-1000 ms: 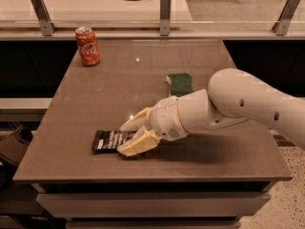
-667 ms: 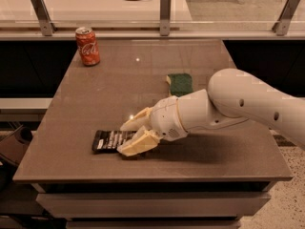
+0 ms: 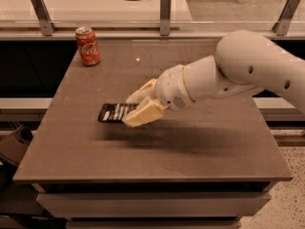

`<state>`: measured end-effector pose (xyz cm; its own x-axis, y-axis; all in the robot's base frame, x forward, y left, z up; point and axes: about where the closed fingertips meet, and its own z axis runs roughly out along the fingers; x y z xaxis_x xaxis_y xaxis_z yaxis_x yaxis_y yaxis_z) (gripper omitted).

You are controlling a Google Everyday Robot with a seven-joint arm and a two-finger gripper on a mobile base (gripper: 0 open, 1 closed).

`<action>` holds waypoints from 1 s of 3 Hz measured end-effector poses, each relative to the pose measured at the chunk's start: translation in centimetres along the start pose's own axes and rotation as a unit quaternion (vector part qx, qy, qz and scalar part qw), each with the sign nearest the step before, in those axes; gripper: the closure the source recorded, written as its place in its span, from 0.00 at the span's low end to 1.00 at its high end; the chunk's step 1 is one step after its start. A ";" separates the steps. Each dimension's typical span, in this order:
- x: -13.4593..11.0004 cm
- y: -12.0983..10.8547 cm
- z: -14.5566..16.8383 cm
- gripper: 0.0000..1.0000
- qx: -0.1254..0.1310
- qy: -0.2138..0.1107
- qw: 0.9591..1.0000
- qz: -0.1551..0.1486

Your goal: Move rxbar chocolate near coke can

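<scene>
Arm stretched in from the right, end effector (image 3: 135, 109) clamping the rxbar chocolate (image 3: 112, 112) above the desk (image 3: 190, 151) (shadow beneath); coke can (image 3: 87, 46) well beyond, leftward.

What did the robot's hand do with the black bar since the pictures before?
The gripper, shut on the rxbar chocolate, has gone up and lifted the bar off the table. The bar now hangs in the air with its shadow on the tabletop below. The coke can stayed where it was, upright at the far left corner.
</scene>
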<state>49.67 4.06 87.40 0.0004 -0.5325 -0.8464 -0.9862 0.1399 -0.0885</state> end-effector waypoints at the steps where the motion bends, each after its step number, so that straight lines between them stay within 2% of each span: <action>1: -2.2 -3.6 -1.8 1.00 0.024 -0.007 1.000 0.001; 2: -3.9 -7.9 -3.2 1.00 0.058 -0.009 0.998 -0.003; 3: -4.9 -12.2 -4.1 1.00 0.101 -0.001 0.995 0.003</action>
<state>61.01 1.52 94.80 -0.0044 -0.5304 -0.8477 -0.9324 0.3085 -0.1882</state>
